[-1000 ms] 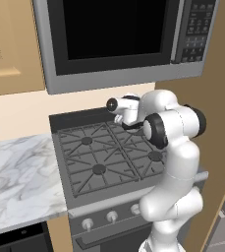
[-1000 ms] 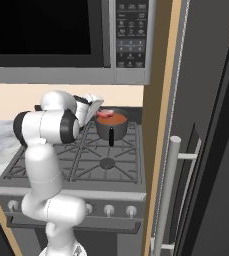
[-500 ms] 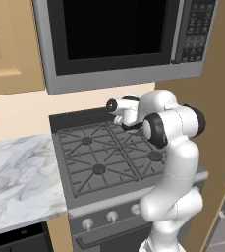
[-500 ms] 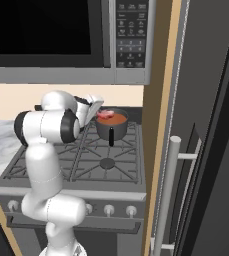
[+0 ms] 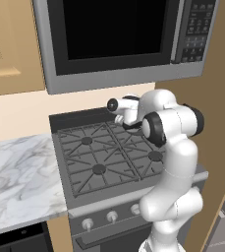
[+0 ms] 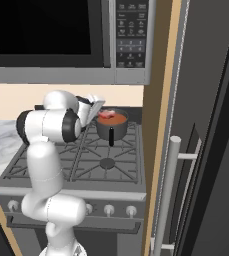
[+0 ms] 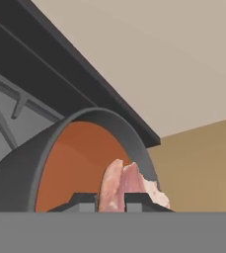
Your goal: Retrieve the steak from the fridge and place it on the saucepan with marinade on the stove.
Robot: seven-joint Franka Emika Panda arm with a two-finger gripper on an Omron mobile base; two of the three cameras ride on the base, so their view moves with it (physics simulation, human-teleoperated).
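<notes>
Steak (image 7: 120,188), a pink-red slab with pale marbling, stands on edge between the two dark fingertips (image 7: 84,200) of the hand (image 7: 110,203), which is clenched on its lower edge. Directly beyond the hand lies the saucepan (image 7: 30,163), its orange marinade just behind the meat. From the right base view the hand (image 6: 99,107) hangs just above the saucepan (image 6: 112,125) on the stove (image 6: 61,165). Raw meat likely feels soft, floppy and slick; a pinch near the middle of one edge should hold best.
</notes>
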